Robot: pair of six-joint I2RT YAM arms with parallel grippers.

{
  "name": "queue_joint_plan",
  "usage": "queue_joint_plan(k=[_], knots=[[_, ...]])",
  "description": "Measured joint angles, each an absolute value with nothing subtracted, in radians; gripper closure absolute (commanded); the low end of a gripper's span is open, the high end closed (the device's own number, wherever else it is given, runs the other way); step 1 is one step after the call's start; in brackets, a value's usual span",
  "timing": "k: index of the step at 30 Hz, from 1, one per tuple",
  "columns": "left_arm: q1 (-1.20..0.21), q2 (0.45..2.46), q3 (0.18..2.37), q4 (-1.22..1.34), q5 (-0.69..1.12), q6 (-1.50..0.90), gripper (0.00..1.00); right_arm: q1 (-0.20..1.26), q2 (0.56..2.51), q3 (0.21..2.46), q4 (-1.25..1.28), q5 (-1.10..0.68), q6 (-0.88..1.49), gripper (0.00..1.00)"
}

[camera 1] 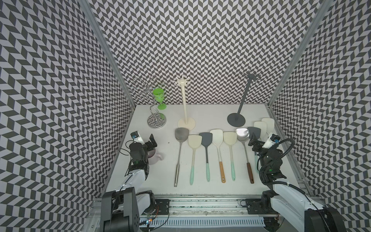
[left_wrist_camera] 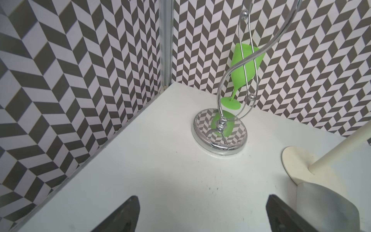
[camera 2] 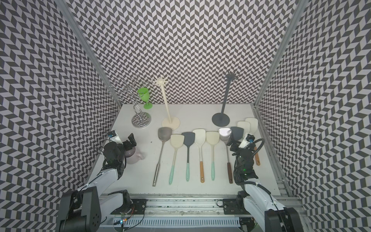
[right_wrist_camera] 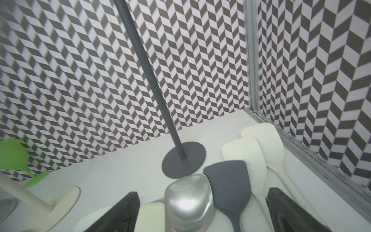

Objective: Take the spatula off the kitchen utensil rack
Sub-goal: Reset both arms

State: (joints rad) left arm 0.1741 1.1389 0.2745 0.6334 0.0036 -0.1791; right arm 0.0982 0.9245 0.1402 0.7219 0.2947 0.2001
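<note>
Top views both show nine spatulas (camera 1: 216, 138) lying flat on the tabletop (camera 1: 158, 180) in a rough row, blades toward the back wall. So your task item is down on the tabletop.

Your right gripper (camera 1: 252, 140): jaws wide, holding nothing, hovering well above the end of the row. Right wrist view: the shiny steel spatula (right_wrist_camera: 188, 204) blade sits directly under the gripper. The dark grey spatula (right_wrist_camera: 228, 184) blade lies beside it, and both appear between the jaws. Two cream spatulas (right_wrist_camera: 247, 156) overlap just past the dark grey one, on the gripper's outboard side. The dark grey utensil rack (right_wrist_camera: 144, 70) stands upright just ahead of the gripper, its round base just beside the steel blade's tip.

Your left gripper (camera 1: 151, 142): jaws wide too, holding nothing. A pink mug (camera 1: 157, 157) sits below and just behind it, partly hidden by the wrist. Left wrist view: chrome wire stand (left_wrist_camera: 220, 136) straight ahead of the gripper, green goblet (left_wrist_camera: 245, 64) standing just behind the stand. The cream utensil rack (left_wrist_camera: 321, 152) is ahead and inboard. The matte steel spatula (left_wrist_camera: 325, 204) blade lies just inboard of the gripper, tip touching that rack's base.

The other four spatulas lie side by side between your two grippers.
</note>
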Motion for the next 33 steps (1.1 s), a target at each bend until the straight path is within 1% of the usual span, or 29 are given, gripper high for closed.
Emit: queue_joint_plan(k=[4,10,14,22,29,33], knots=[[0.178,1.237,0.273,0.788,0.045,-0.166,0.00,0.065,1.015,0.115,0.796,0.337,0.188,0.00],[0.158,1.338,0.259,0.979,0.102,-0.147,0.00,0.042,1.149,0.092,0.910,0.340,0.180,0.00],[0.112,1.390,0.290,0.988,0.126,-0.112,0.00,0.041,1.196,0.092,0.995,0.337,0.166,0.00],[0.034,1.391,0.291,1.035,0.149,-0.018,0.00,0.042,1.302,0.093,1.153,0.270,0.109,0.00],[0.014,1.415,0.282,1.075,0.154,0.026,0.00,0.041,1.432,0.082,1.300,0.207,0.065,0.00],[0.013,1.495,0.281,1.130,0.148,0.030,0.00,0.041,1.467,0.081,1.357,0.205,0.063,0.00]])
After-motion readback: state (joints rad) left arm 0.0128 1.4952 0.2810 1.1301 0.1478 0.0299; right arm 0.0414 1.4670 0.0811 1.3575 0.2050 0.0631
